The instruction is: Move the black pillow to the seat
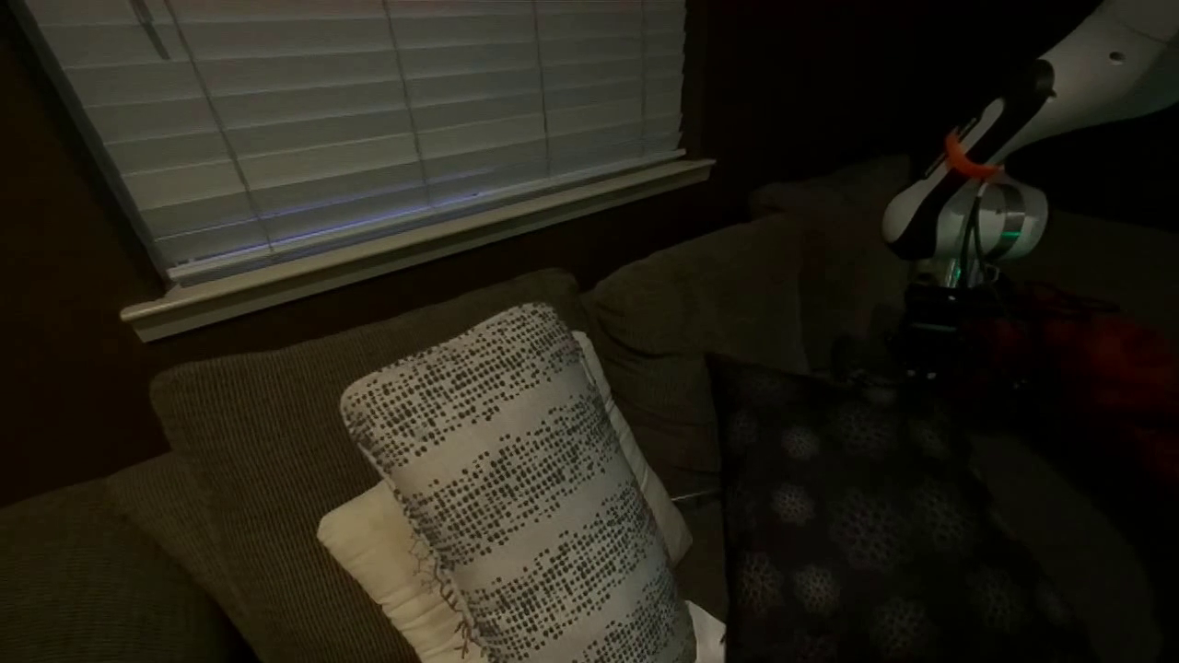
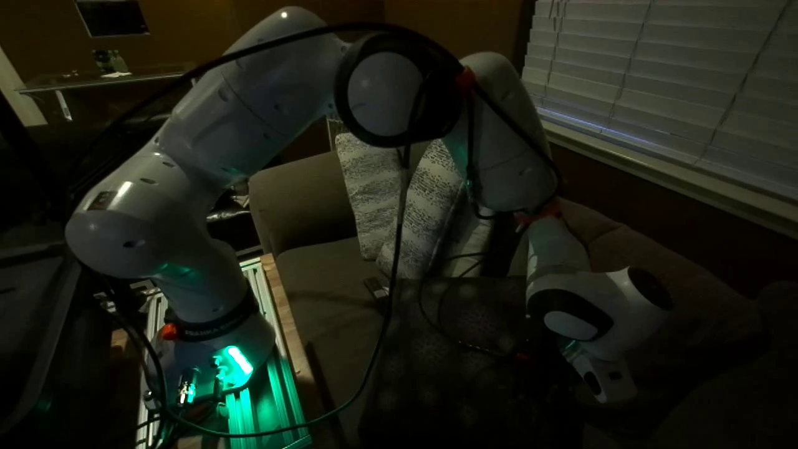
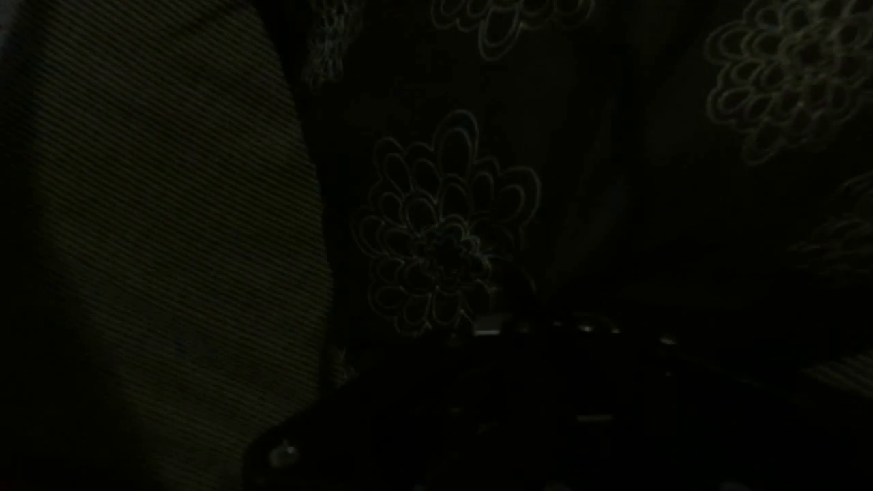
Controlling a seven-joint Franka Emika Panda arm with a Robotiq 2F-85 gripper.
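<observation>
Probably you're securing the black pillow (image 1: 857, 529); I can't tell the hand's (image 1: 924, 370) closure. Confirm, then aim for the seat (image 2: 327, 293).

Above the black gripper (image 1: 928, 359) we note an orange band (image 1: 964, 164) on the white, rounded arm (image 2: 249, 112); farther off, a black joint ring (image 2: 438, 103) and black cable (image 2: 358, 26).

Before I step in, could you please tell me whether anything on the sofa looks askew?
Slightly: in an exterior view, the speckled pillow sits out of line with the cream pillow poking out behind it.
</observation>
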